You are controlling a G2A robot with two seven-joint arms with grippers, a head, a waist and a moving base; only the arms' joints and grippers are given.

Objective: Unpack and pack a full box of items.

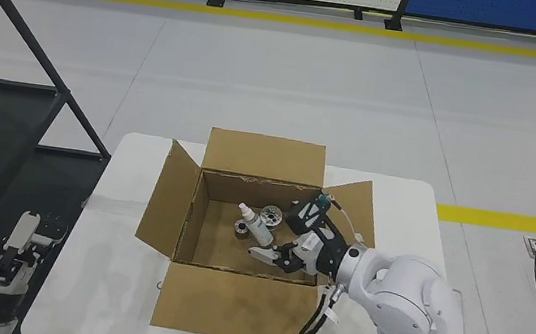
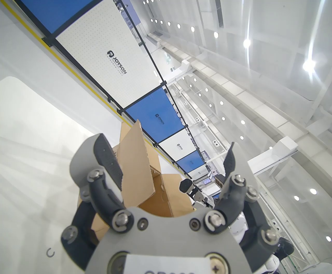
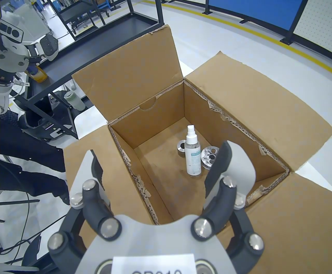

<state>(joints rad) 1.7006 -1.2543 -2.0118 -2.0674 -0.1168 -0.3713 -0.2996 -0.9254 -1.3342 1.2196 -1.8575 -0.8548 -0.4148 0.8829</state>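
Logo w/ wording stood on white wall panel & blue wall panel. Label print on spray bottle was too small to read. Sticker chars on right pincer were cut off.

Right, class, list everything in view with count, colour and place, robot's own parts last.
cardboard box: 1, brown, open, on the table
spray bottle: 1, white, on the box floor
metal ring: 1, silver, beside the bottle
holed metal disc: 1, silver, bottle's other side
table: 1, white, under the box
rack: 1, black, beside the table
right gripper: 1, grey-black, open, above the box
left gripper: 1, grey-black, open, outside the box
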